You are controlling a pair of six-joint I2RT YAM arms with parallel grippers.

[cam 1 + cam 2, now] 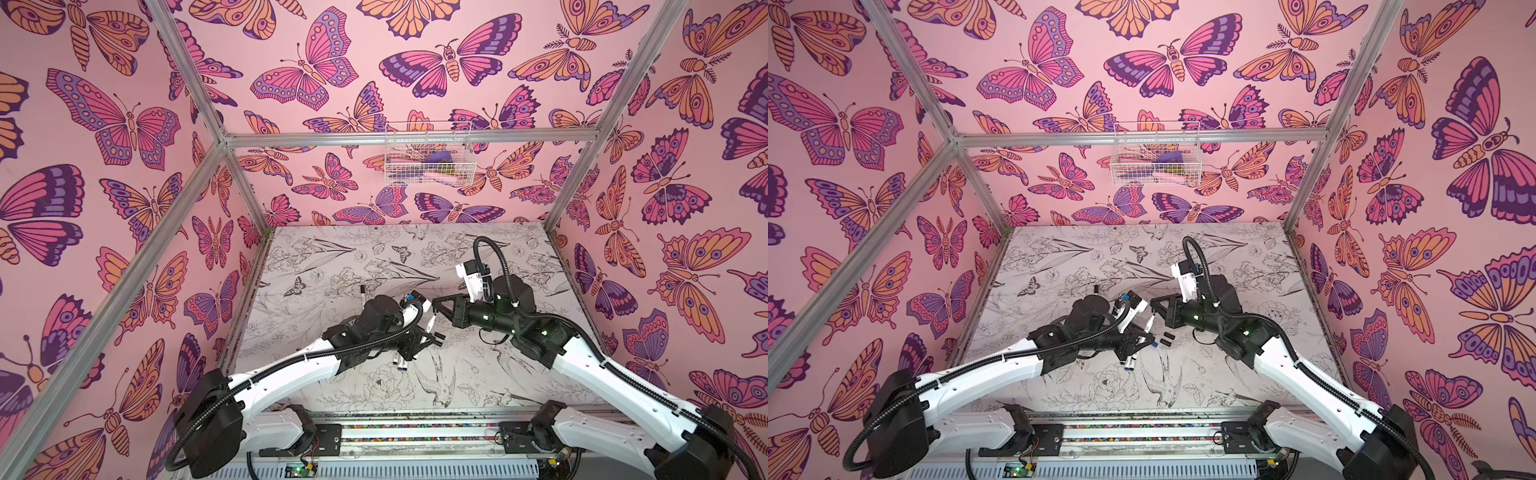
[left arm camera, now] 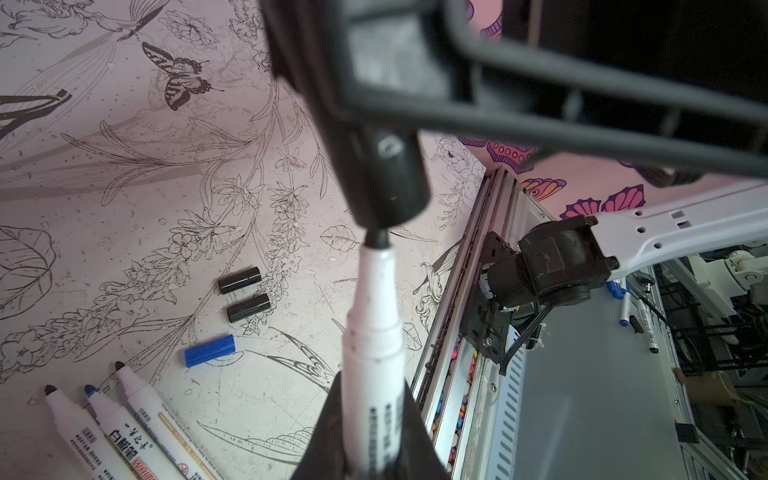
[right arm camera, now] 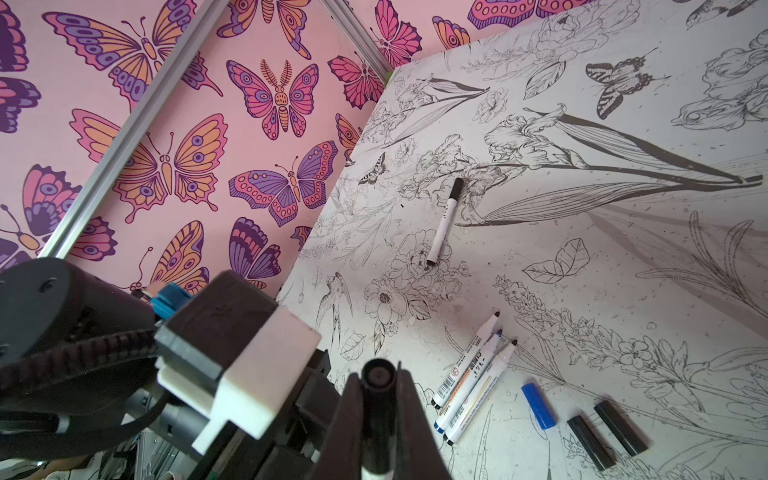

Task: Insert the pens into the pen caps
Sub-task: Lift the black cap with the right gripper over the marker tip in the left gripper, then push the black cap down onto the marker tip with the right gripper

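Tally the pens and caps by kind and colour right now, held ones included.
Black pens: 4, one capped, one in the left gripper
Blue pens: 1
Black caps: 4, one on a pen, one in the right gripper
Blue caps: 1
Total: 10

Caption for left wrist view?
Left claw holds slim white marker pen, tip at mouth of short black plastic cap in right claw; three uncapped pens, three loose caps on table.

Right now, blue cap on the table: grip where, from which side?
Blue cap: mid-body, from above, closing across its width. It lies flat, a short cylinder, with gaps to the pens and black caps on either side.
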